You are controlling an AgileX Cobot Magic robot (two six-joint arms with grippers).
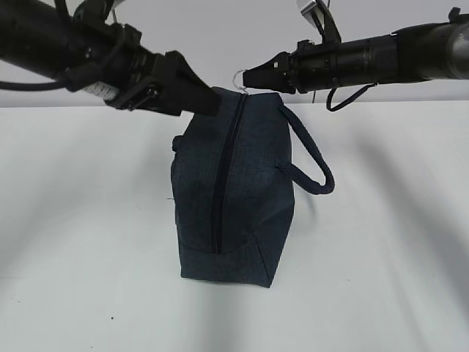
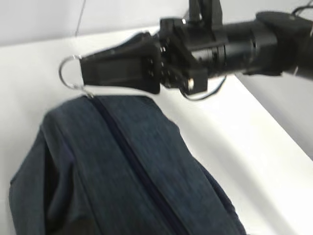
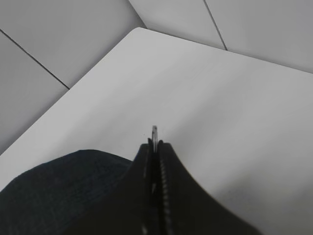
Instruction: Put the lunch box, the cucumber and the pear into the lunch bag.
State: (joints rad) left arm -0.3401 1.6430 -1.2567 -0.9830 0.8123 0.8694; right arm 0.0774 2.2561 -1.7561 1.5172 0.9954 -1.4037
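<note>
The lunch bag (image 1: 233, 191) stands on the white tabletop (image 1: 88, 242), its zipper (image 1: 223, 176) closed along the top, directly below and between both sets of fingers. The right gripper (image 1: 248, 78) has its fingers clenched on the metal ring pull (image 2: 70, 72); the left gripper (image 1: 209, 101) is at the bag's far top edge, fingers open. Soft, light fabric will likely sag and slide, so the ring is the firm hold, with the cloth beside the zipper not yet pinned.
</note>
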